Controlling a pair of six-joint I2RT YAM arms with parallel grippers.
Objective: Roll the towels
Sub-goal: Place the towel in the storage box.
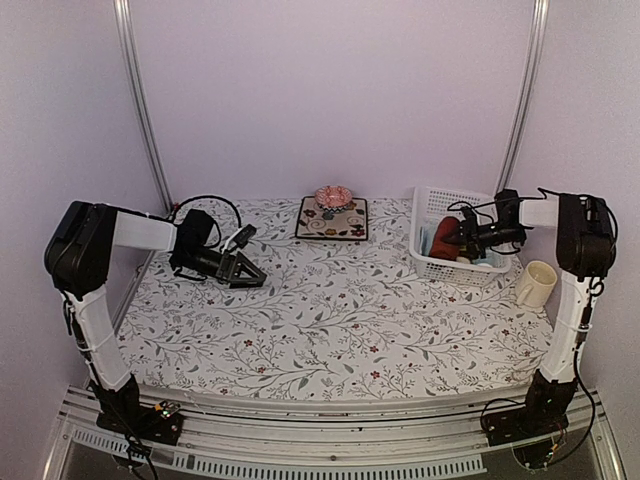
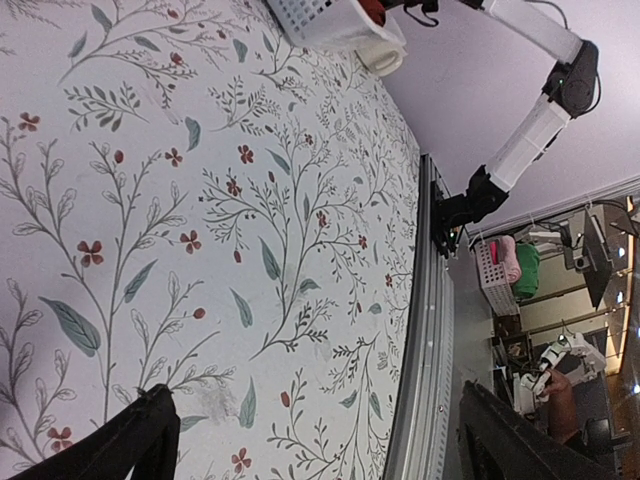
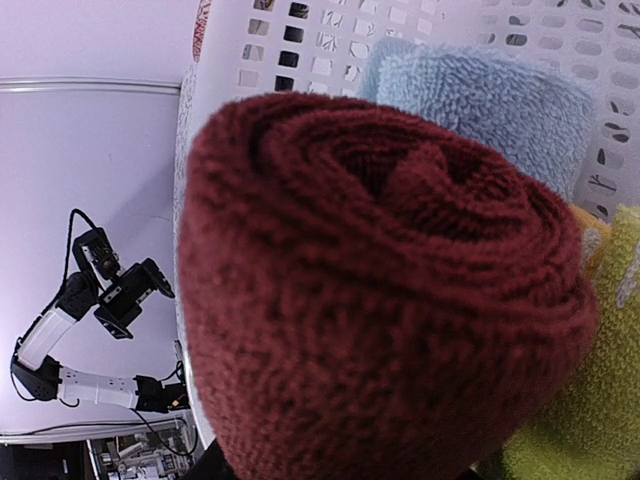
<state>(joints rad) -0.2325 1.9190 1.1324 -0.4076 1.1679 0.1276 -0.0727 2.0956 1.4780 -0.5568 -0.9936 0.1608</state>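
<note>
A dark red towel (image 3: pixel 380 290), rolled into a thick coil, fills the right wrist view inside the white basket (image 3: pixel 330 40). Behind it lies a pale blue towel (image 3: pixel 500 90), and a yellow-green towel (image 3: pixel 590 400) sits at the lower right. My right gripper (image 1: pixel 462 237) reaches into the basket (image 1: pixel 440 268) from the right, at the red towel (image 1: pixel 445 232). The roll sits between its fingers and hides them, so their grip is unclear. My left gripper (image 1: pixel 250 275) hangs low over the floral covering at the left, wide open and empty (image 2: pixel 320 440).
A cream mug (image 1: pixel 536 283) stands right of the basket. At the back centre lies a square dark floral mat (image 1: pixel 332 225) with a pink object (image 1: pixel 332 197) on it. The table's metal rail (image 2: pixel 425 330) runs along the near edge.
</note>
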